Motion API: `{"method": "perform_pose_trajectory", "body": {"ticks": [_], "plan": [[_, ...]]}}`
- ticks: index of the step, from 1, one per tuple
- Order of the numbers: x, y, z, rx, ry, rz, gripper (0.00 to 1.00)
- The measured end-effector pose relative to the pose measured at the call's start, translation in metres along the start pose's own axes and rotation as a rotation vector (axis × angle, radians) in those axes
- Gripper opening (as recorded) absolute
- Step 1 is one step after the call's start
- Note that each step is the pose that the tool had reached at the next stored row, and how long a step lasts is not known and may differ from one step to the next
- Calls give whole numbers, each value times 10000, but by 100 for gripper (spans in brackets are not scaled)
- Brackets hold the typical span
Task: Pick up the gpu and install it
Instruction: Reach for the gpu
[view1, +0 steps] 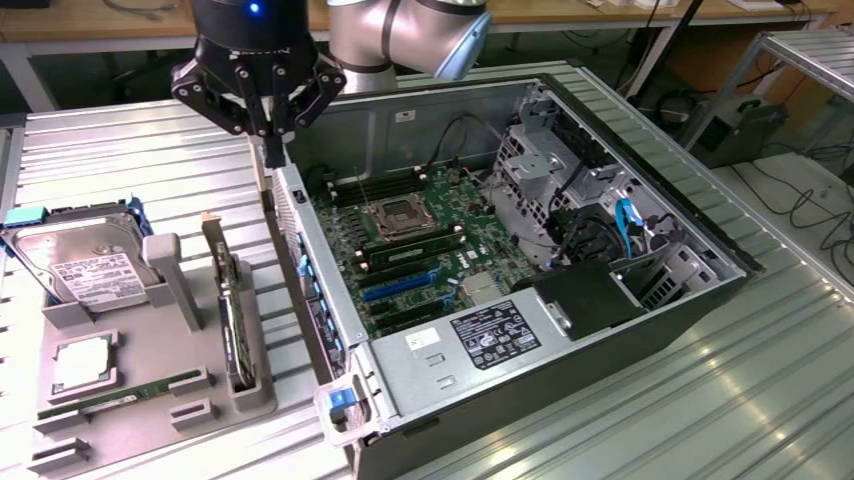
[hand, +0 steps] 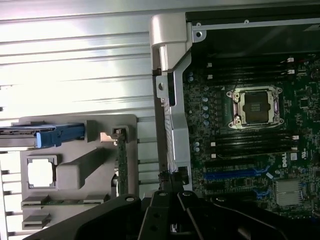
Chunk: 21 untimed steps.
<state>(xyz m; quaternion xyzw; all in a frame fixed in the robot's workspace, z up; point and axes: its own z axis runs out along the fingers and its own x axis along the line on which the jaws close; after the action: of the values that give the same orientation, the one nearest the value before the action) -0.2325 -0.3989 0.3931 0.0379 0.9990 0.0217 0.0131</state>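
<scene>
Ribbed metal worktop (view1: 134, 160), with workshop benches and cables behind it.

1. Gripper (view1: 274, 150): black, fingers pressed together, carrying nothing. It hangs above the case wall on the tray side, toward the worktop's far edge, and is well apart from the card.

2. Computer case (view1: 574, 370): open and lying on its side across the middle of the worktop. The motherboard (view1: 414, 250) is exposed. No card is seated in the blue expansion slots (view1: 400, 287).

3. Grey holder tray (view1: 140, 425): at the worktop's near corner on the exterior view's left, just beside the case.

4. Gpu (view1: 236, 330): a dark board standing on its long edge in the tray slot nearest the case, with its metal bracket at the far end. Nothing touches it.

5. Other tray contents: a hard drive (view1: 80, 270) with a white label at the far end, a processor chip (view1: 83, 365) in the middle, and a RAM stick (view1: 120, 392) standing on its long edge nearer the front.

Status: judged to be at the outset. The card is not yet grasped or lifted, and the slot is not yet filled, so both the pick-up and the installation are left to do.
</scene>
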Motion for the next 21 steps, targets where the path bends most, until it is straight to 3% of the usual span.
{"method": "perform_pose_trajectory", "body": {"ticks": [21], "plan": [[195, -14, -4, -1, -1, 1, 11]]}}
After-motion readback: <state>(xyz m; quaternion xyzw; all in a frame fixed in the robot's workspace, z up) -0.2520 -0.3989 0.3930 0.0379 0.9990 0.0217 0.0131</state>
